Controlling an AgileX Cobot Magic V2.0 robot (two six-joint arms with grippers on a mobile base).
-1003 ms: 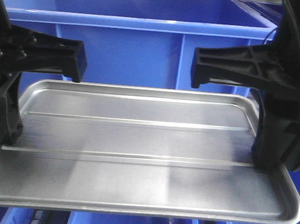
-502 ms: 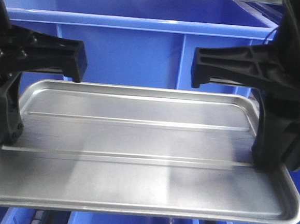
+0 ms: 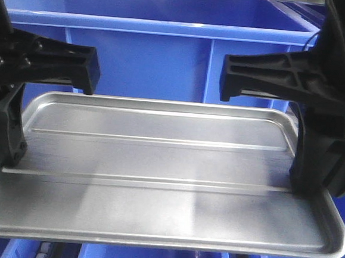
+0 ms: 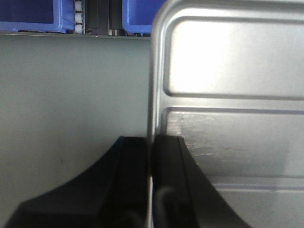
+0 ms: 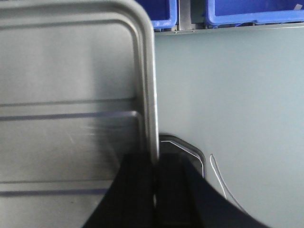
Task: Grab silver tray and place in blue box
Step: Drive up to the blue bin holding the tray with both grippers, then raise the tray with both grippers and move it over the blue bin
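We see the tray [image 3: 158, 164] held by both short ends, lying roughly level with its recessed side up and both long ridges showing. The left gripper [image 4: 152, 154] is pinching the tray's left rim: in the left wrist view one black finger [image 4: 135, 161] sits outside the rim and the other on the inside, with the metal edge running between them. The right gripper [image 5: 156, 166] is pinching the right rim the same way, fingers pressed on either side of the edge.

The tray is not in the box [image 3: 166, 63]. In the front view it sits in front of the box's near wall, its far edge lying below the box's thick lip. The open top of the box shows above and behind it.

In the wrist views we see a grey surface [image 4: 71, 95] beside and below the tray. Smaller blue bins [image 4: 28, 14] line its far edge.
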